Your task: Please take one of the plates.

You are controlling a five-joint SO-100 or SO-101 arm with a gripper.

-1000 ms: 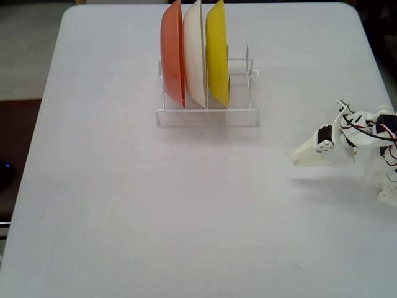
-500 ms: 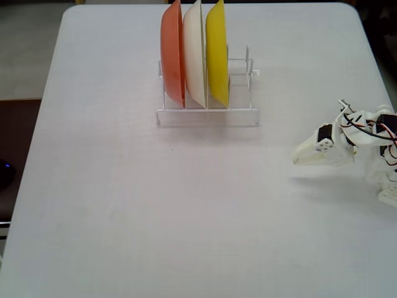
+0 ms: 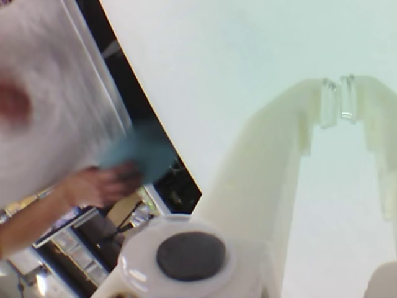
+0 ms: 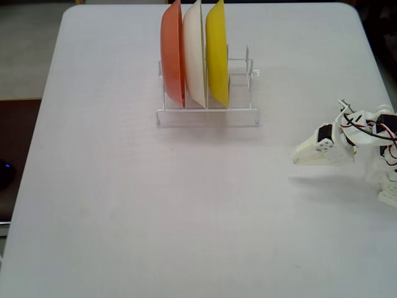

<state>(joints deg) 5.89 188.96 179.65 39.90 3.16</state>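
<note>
Keeping the fingers [image 4: 304, 155] still at the right edge of the worktop [image 4: 124, 205] compared with a second ago. Holding them together and empty, tips almost meeting in the wrist view [image 3: 273, 149]. Leaving the plate [image 4: 195, 56] untouched: standing on edge in the middle slot of the rack [image 4: 208, 115] at the far side, between the orange plate [image 4: 172, 53] on its left and the yellow plate [image 4: 217, 53] on its right. Only just starting, probably; reaching and parting both remaining.
</note>
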